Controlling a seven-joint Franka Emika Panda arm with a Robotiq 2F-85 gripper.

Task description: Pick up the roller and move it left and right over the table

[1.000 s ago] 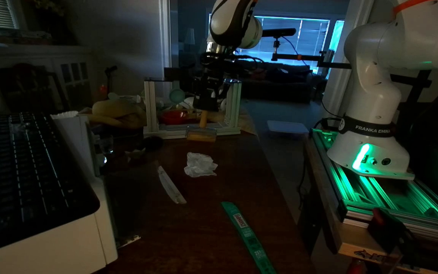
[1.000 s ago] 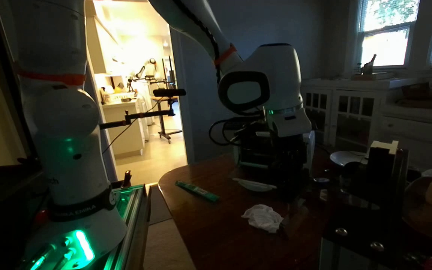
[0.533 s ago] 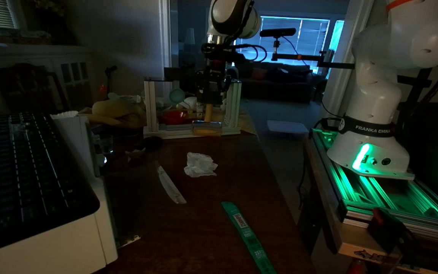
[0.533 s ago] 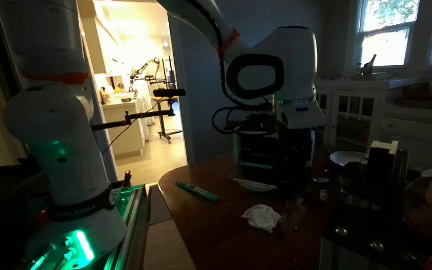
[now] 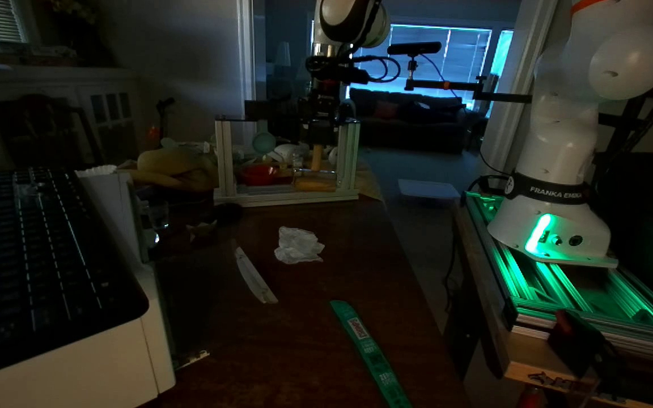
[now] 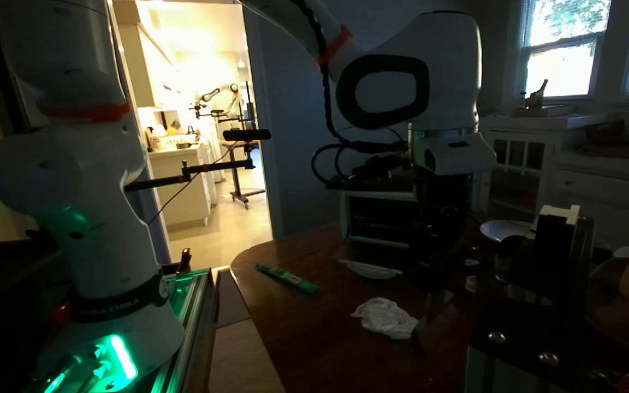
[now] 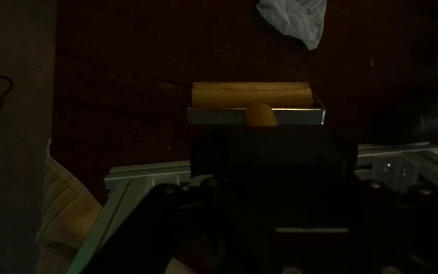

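Wrist view: the tool (image 7: 269,140) grips the roller (image 7: 251,94) by its handle (image 7: 261,115), seemingly above the counter (image 7: 120,114) near the metal frame (image 7: 148,172). Sweeping too close could strike it; pressing hard could twist the handle.

arm (image 5: 564,133): white, rounded | bands (image 6: 85,113): orange | base collar (image 5: 547,191): black, lettered FRANKA EMIKA | light strip (image 5: 539,233): glowing green | cables (image 6: 372,146): black, looped | gripper (image 5: 319,140): black, shiny screw heads
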